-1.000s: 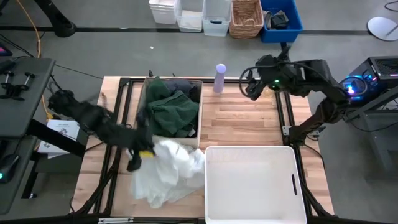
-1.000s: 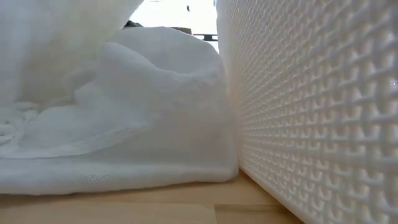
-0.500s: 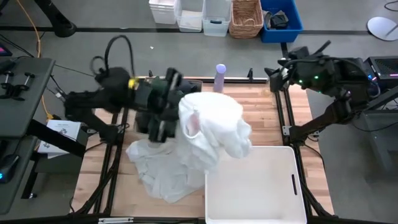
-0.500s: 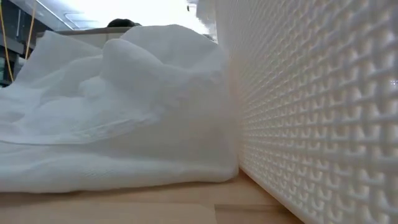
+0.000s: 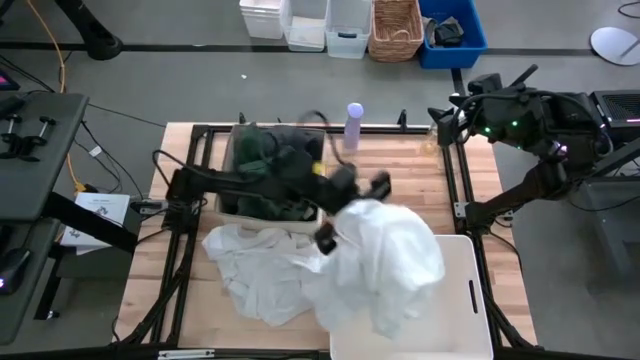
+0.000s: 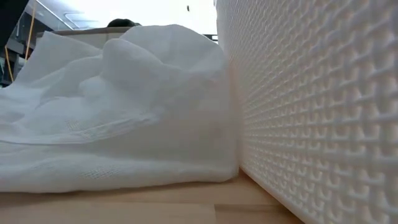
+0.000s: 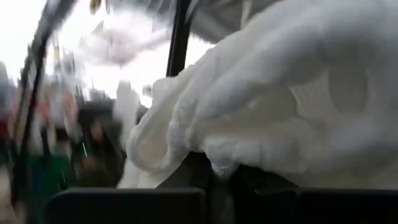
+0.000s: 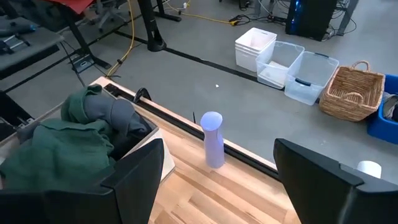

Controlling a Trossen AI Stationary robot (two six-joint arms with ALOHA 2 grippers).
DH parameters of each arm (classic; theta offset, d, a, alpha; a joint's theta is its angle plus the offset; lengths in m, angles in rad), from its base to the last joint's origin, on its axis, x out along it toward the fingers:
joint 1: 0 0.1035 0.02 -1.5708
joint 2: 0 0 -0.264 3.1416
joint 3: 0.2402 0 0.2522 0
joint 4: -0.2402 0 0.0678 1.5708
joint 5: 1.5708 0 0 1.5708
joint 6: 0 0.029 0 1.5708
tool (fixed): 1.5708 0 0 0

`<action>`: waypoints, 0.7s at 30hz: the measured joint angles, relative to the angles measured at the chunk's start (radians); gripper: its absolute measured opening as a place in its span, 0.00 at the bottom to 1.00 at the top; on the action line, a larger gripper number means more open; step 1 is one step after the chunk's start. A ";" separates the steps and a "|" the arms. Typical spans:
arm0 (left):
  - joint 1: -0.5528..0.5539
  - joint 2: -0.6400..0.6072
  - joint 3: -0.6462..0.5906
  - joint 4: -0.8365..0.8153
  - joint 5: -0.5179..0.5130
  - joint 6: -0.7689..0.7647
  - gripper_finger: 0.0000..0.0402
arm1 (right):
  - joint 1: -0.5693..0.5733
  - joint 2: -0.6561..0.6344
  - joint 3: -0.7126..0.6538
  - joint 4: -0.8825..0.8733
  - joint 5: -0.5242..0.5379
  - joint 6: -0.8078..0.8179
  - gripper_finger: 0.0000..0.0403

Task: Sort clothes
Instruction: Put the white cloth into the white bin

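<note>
Bench [image 5: 400, 190] layout: box of tops [image 5: 272, 172] at 11 o'clock, bottle [image 5: 354, 125] at 12 on the far edge, bin [image 5: 470, 290] at 5, loose cloth pile [image 5: 255, 280] at 7 touching the bin, another piece [image 5: 395, 260] held up in my left gripper above the bin's far-left part.

Overhead, table-level (perhaps fabric-blocked) — two wrists

The left gripper [image 5: 352, 205] is motion-blurred at centre frame in the high view; its fingers are shut on the white garment. The white garment [image 5: 385, 265] covers the upper left portion of the white bin [image 5: 470, 300]. The bin's lower edge is cut off by the frame bottom. In the low view, the white pile [image 6: 112, 106] blocks the tabletop behind it.
</note>
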 joint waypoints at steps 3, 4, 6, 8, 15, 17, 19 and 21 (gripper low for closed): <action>-0.023 0.037 0.000 -0.113 0.037 -0.048 0.03 | 0.000 -0.008 0.000 0.000 -0.001 -0.018 0.74; -0.036 0.041 0.000 -0.169 0.047 -0.045 0.03 | 0.000 -0.009 0.000 0.000 -0.003 -0.022 0.74; -0.058 0.042 0.000 -0.296 0.051 0.011 0.03 | 0.000 -0.010 0.000 0.000 -0.004 -0.022 0.74; -0.074 0.040 0.000 -0.408 0.027 0.083 0.04 | 0.000 -0.010 0.000 0.000 -0.005 -0.023 0.74; -0.091 0.038 0.001 -0.609 -0.080 0.151 0.28 | 0.000 -0.006 0.000 0.002 -0.008 0.007 0.74; -0.100 0.038 0.002 -0.631 -0.081 0.183 0.37 | 0.000 -0.003 0.000 0.004 -0.008 0.029 0.74; -0.109 0.038 0.002 -0.651 -0.079 0.199 0.46 | 0.000 -0.001 0.000 0.004 -0.008 0.053 0.74; -0.118 0.037 0.002 -0.681 -0.061 0.201 0.54 | 0.000 0.006 0.000 0.003 -0.008 0.083 0.74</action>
